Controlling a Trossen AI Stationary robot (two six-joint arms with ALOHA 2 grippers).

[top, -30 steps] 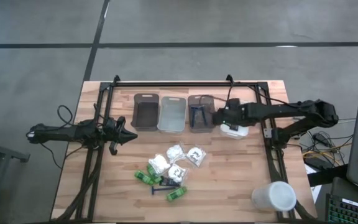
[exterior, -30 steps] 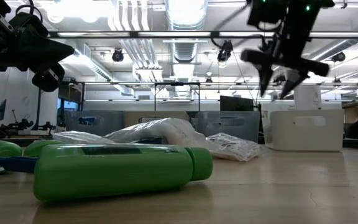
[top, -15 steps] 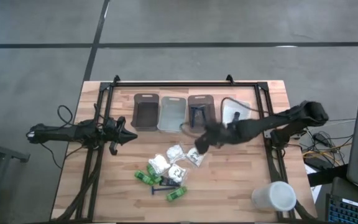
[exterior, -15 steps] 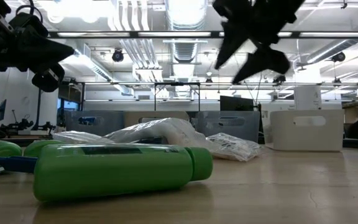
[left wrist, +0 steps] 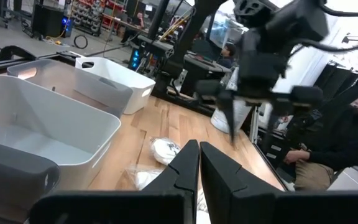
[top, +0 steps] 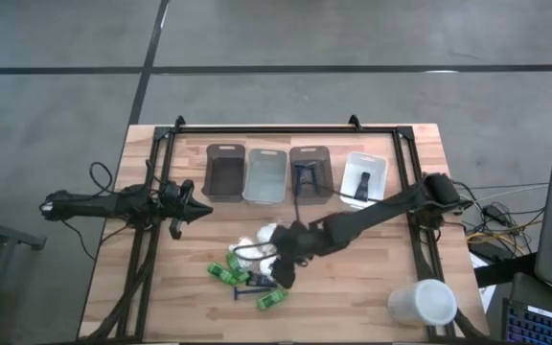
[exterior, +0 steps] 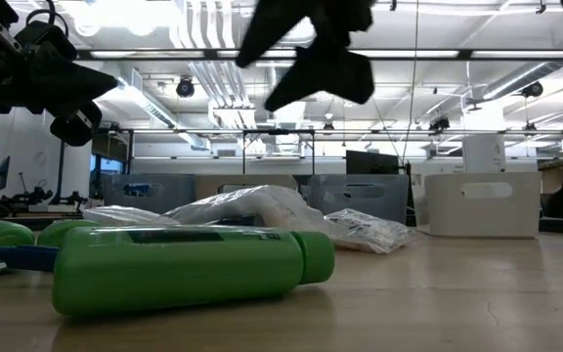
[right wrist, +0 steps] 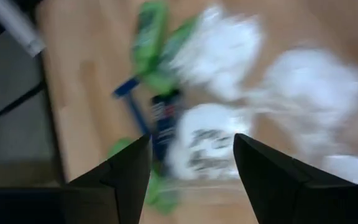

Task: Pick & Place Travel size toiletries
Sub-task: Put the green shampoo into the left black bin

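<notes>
Toiletries lay in a loose heap on the near middle of the wooden table (top: 372,259): white packets (top: 268,233) toward the far side of the heap, green bottles (top: 223,273) at its left and near edges, a blue razor (top: 248,293) beside them and a small black tube (right wrist: 164,118) among the packets. I had the right gripper (top: 286,271) reaching in from the right, hanging over the heap's near right part; in its wrist view I saw the two fingers (right wrist: 118,177) spread apart with nothing between them, the packets, the tube and the razor lying below. From table height I saw that gripper (exterior: 311,61) well above the pile, touching none of it, with one green bottle (exterior: 189,266) lying on its side in the foreground and the crinkled packets (exterior: 262,207) behind it.

Along the far edge I saw four bins in a row: a dark grey bin (top: 224,172), a clear bin (top: 265,175), another grey bin (top: 310,172) holding a dark razor, and a white bin (top: 365,177) with a dark item inside. A white cup (top: 422,303) lay at the near right corner.

My left gripper (top: 197,210) waited at the table's left side, well apart from the heap, its fingers (left wrist: 185,168) pressed together on nothing
</notes>
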